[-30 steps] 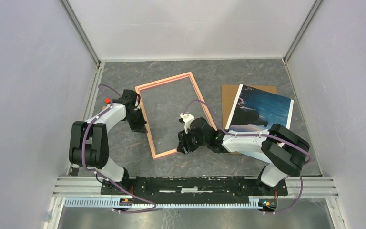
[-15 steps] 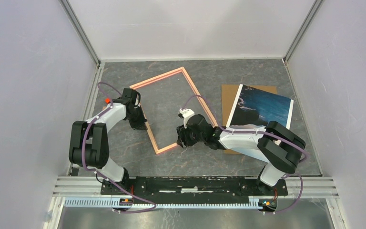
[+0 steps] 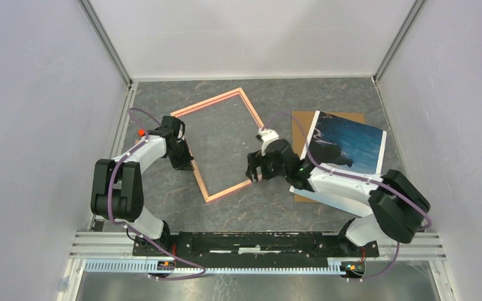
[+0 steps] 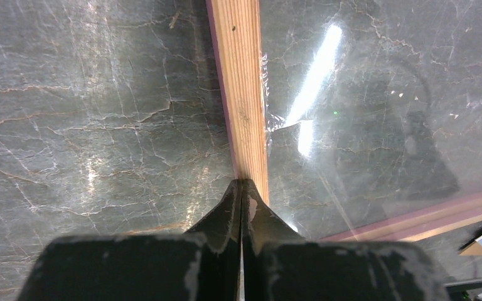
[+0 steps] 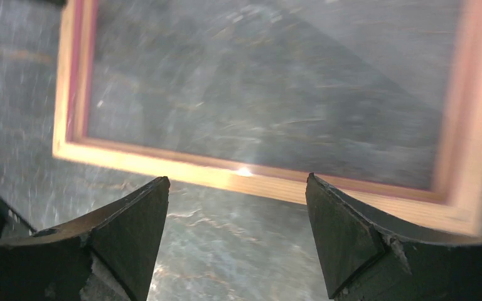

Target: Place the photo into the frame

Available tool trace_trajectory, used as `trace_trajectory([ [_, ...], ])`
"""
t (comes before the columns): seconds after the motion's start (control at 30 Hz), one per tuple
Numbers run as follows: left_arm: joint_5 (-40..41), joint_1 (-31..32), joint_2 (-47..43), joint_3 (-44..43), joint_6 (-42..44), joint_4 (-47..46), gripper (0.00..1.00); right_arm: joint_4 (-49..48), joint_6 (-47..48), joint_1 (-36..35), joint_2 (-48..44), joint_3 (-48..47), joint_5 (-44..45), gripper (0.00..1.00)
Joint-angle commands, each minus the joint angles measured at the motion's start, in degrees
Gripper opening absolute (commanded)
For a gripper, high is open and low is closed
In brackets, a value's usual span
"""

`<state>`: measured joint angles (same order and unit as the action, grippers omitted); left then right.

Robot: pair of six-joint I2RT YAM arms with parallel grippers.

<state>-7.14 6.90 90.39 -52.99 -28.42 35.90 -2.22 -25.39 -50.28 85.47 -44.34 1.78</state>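
Since the right gripper (image 3: 255,174) has let go and drawn back, jaws wide and empty, the frame (image 3: 208,103) lies newly turned askew at mid-bench (image 3: 326,94). Left gripper (image 3: 185,164): clenched, tips pressed on the frame's left rail. Photo (image 3: 348,141): right side of bench, on backing board (image 3: 301,123), untouched. Judged next: fetching the photo.

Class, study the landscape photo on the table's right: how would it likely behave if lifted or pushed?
The photo looks like a thin sheet, so it would probably flop if lifted by one edge. Its face looks glossy, so a grip might slip. Lying flat, partly on the brown board, it likely slides easily when pushed.
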Motion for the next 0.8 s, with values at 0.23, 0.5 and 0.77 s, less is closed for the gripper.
trace_trajectory([
  [0.23,1.53,1.17,1.42,3.19,2.04,3.06,0.02,8.16,-5.04,17.24,-8.57,4.77,9.29,0.83],
  [0.5,-3.00,1.80,-0.89,9.28,-5.71,1.88,0.02,4.76,-0.68,21.28,-10.46,9.44,0.21,0.83],
  [0.77,-6.08,3.96,-9.93,14.30,-11.01,2.89,0.02,-0.07,-0.43,21.27,-11.46,13.43,-8.29,0.82],
])
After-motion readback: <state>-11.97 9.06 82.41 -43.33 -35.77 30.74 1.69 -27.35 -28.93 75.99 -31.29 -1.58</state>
